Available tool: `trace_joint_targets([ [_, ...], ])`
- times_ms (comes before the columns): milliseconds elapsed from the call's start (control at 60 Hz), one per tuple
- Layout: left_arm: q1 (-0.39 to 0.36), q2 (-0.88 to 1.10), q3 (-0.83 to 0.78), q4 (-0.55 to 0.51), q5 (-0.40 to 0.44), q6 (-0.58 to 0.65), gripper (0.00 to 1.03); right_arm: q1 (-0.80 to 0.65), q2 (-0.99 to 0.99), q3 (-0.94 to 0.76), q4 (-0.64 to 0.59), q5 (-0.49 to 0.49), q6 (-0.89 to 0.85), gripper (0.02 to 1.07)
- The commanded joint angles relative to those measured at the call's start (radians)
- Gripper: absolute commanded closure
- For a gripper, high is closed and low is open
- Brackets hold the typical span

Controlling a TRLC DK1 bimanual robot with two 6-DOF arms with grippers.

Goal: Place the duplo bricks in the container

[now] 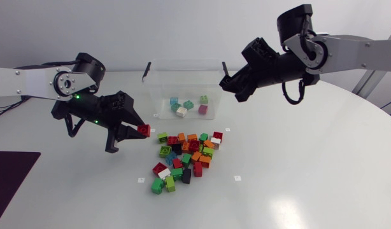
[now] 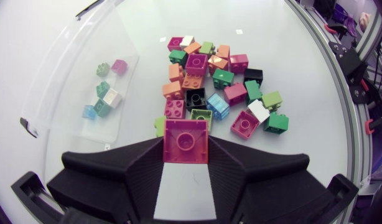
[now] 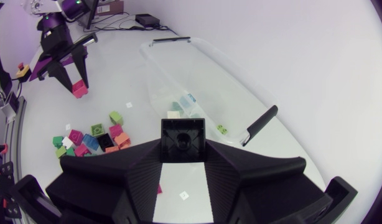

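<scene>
- Head view: on the white table [image 1: 297, 165], my left gripper [image 1: 137, 131] clamps a red brick [image 1: 144, 130] beside the brick pile [image 1: 186, 156]. My right gripper [image 1: 237, 88] hangs near the clear container [image 1: 163, 76]'s rim.
- Left wrist view: the red brick is pinched between both fingers, with the pile ahead.
- Right wrist view: my jaws grip a black brick [image 3: 183, 140], with the container ahead.

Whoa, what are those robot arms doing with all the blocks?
They are putting duplo bricks into the clear container. The left pincer holds a red brick next to the pile. The right pincer holds a black brick close to the container. A few bricks lie inside it, but most are on the table.
</scene>
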Motion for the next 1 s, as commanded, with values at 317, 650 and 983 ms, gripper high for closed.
trace_joint_targets([
  [317, -0.029, -0.072, 0.088, -0.015, 0.047, -0.132, 0.67, 0.033, 0.251, 0.264, 0.056, 0.046, 0.113, 0.91],
  [650, -0.075, -0.014, 0.183, 0.144, 0.062, -0.334, 0.66, 0.066, 0.375, 0.401, 0.070, 0.099, 0.134, 0.79],
  [983, -0.105, 0.151, 0.343, 0.299, 0.062, -0.514, 0.66, 0.068, 0.363, 0.422, 0.064, 0.124, 0.139, 0.18],
])
